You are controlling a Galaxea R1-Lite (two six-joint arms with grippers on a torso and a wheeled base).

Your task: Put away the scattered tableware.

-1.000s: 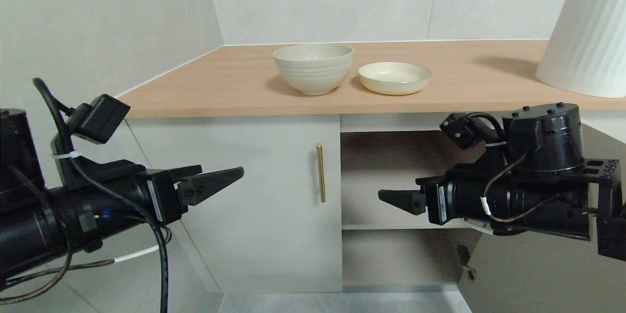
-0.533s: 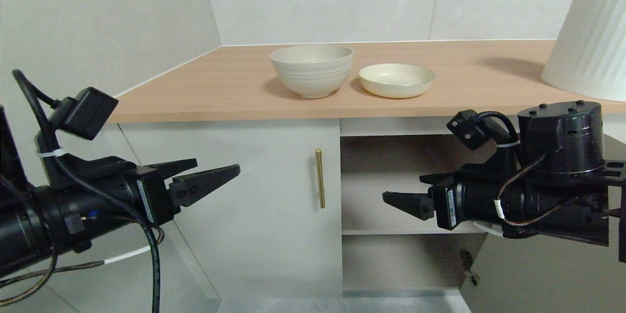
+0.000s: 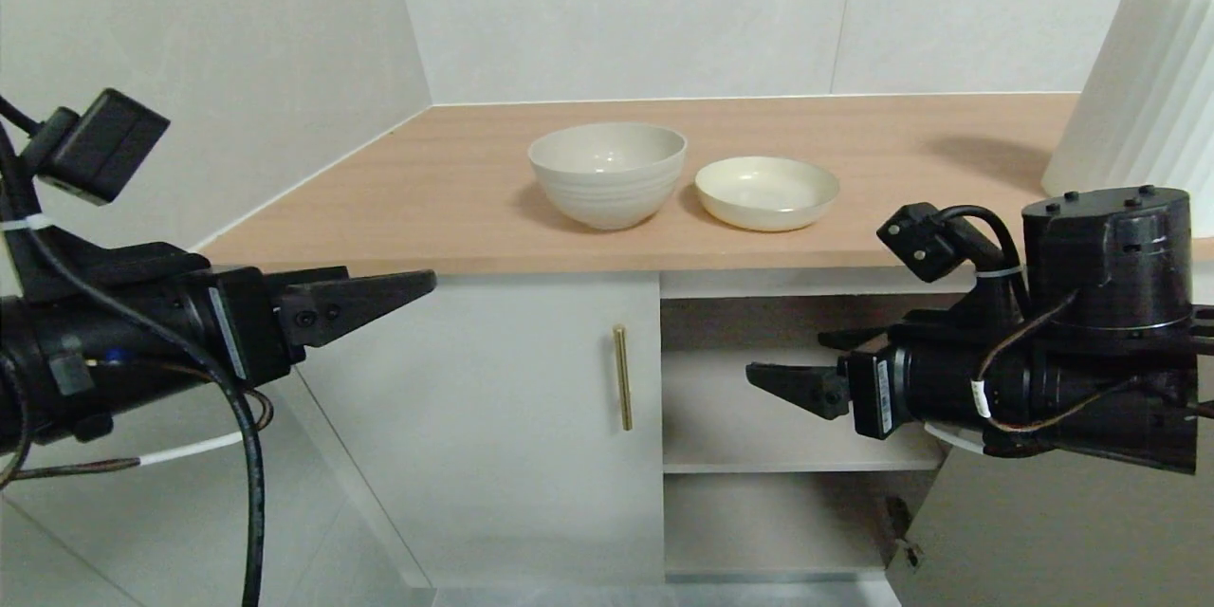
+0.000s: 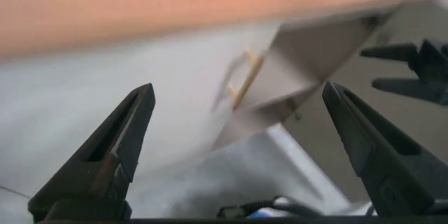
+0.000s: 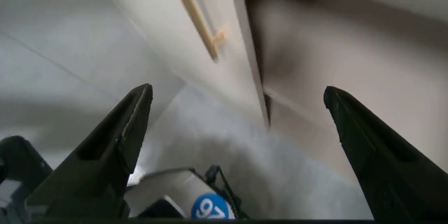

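Both arms ride higher against the cabinet than a second ago, the left one most: the left pincer [image 3: 391, 277] now sits at about the level of the counter's front edge, up from beside the door handle. The head camera has also shifted, so the whole scene sits lower in its view.

A cream ribbed bowl [image 3: 607, 173] stands upright on the counter [image 3: 446, 209], near the front edge. A shallow cream dish [image 3: 766, 193] lies just beside it on the right, a narrow gap between them.

The left pincer is released, its fingers spread wide and holding nothing, well to the left of the bowl. The right pincer [image 3: 785, 360] is likewise spread and holding nothing. It hangs below the counter, before the open cabinet compartment and above its shelf [image 3: 787, 457].

A white label on each wrist carries print too small to read.

The left cabinet door is closed, with a brass handle [image 3: 621, 377]. A white ribbed lampshade [image 3: 1138, 95] stands at the counter's right end.
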